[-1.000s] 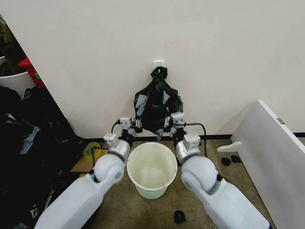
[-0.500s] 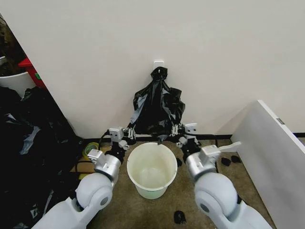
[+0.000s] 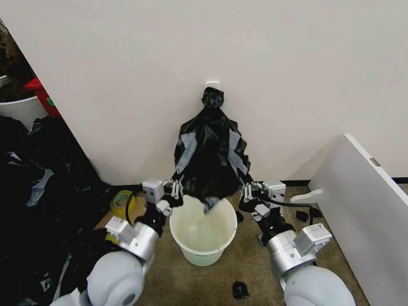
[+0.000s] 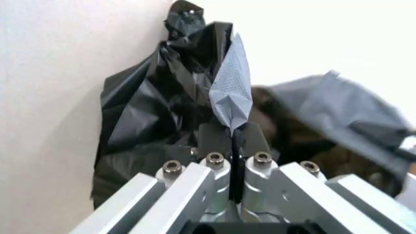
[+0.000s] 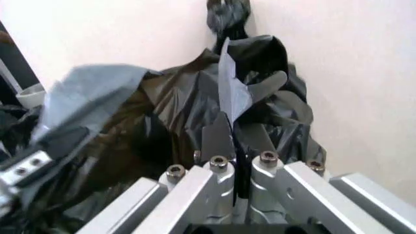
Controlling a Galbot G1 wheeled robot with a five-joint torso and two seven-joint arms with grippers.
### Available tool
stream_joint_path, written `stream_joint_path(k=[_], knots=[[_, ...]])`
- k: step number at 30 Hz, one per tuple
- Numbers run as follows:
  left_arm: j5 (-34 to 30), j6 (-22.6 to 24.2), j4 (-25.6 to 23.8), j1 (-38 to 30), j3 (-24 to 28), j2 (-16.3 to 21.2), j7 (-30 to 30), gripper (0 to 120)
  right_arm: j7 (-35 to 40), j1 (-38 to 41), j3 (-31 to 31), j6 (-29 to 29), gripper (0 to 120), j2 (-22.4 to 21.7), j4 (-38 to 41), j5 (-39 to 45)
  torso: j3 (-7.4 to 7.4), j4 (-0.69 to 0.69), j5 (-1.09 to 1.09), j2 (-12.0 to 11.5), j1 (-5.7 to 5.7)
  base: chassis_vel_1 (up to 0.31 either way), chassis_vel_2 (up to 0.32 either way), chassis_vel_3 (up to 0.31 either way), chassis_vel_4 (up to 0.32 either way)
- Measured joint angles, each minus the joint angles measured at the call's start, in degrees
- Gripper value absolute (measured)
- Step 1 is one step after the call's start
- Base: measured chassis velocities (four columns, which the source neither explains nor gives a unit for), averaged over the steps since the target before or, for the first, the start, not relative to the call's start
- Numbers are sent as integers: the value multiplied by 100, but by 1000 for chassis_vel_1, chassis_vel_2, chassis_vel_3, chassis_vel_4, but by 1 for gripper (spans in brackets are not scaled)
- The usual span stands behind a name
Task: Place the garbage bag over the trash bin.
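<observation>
The thin, glossy, crinkled black plastic garbage bag [image 3: 209, 156] hung against the plain off-white wall [image 3: 287, 70], gathered into a tight knot at its top just under a small white wall hook [image 3: 212, 84], and flared downward in creased folds that caught pale grey highlights. Its lower edge was drawn out to both sides over the round white plastic trash bin [image 3: 203, 231], a smooth bucket tapering toward its base with a pale greenish-white interior, standing on the speckled brown floor [image 3: 252, 268]; a point of the film dipped just inside the bin's back rim. The left claw [image 3: 173, 189] sat at the bag's lower left corner, beside the bin's rim, and in the left wrist view its metal fingers [image 4: 221, 173] were pressed together on a thin fold of the black film, the bolted aluminium plates almost meeting. The right claw [image 3: 245, 192] held the opposite lower corner, and the right wrist view showed its fingers [image 5: 224, 178] likewise pinched on a pleat of the plastic. A large heap of black and grey plastic [image 3: 38, 191] lay to the left, and a flat white board [image 3: 363, 204] leaned at the right. No readable writing or label showed on any item.
</observation>
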Motion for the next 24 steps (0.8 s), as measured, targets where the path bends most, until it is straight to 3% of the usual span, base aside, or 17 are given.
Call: stream_joint_path(k=[6, 13, 24], knots=[[68, 2, -377, 278, 3, 62, 17, 0, 86, -272, 65, -111, 0, 0, 13, 307, 1, -2, -1, 0, 0, 0, 0, 0, 0], [-218, 73, -710, 127, 15, 270, -23, 0, 337, -473, 203, -308, 0, 123, -3, 1077, 1, -2, 1, -1, 1, 0, 0, 0, 0], [-253, 22, 37, -83, 445, -211, -67, 0, 556, -447, 459, -360, 0, -49, -12, 1364, 1, -1, 0, -1, 1, 0, 0, 0, 0]])
